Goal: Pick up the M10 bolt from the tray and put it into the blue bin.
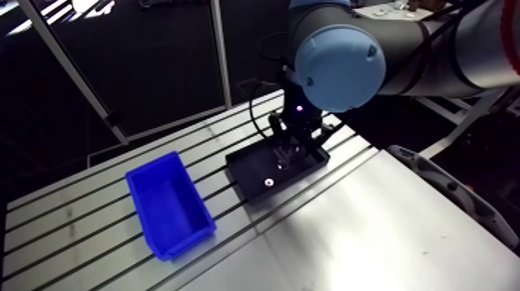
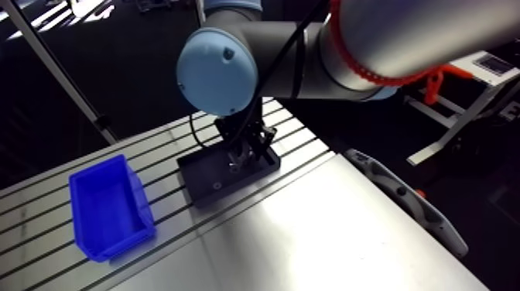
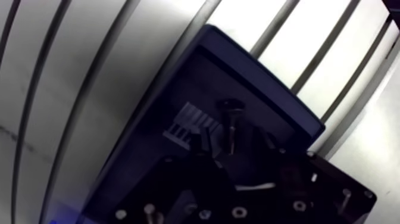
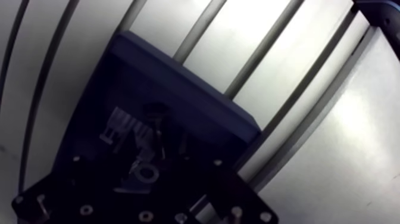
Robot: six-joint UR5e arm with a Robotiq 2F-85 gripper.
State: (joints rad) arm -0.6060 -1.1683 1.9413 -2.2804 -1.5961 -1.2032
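Note:
The black tray (image 1: 246,172) lies on the slotted table, to the right of the blue bin (image 1: 169,203). My gripper (image 1: 288,157) is down inside the tray's far end. In the wrist view a dark bolt (image 3: 231,124) lies on the tray floor (image 3: 178,89), its head pointing away from the gripper (image 3: 231,144). It sits in the gap between the two dark fingers, which stand apart on either side of it. The blue bin holds nothing that I can see.
A small shiny part (image 1: 267,183) lies in the tray's near half. A pale ribbed patch (image 3: 187,122) shows on the tray floor beside the bolt. Smooth metal table top (image 1: 371,232) stretches to the right of the tray.

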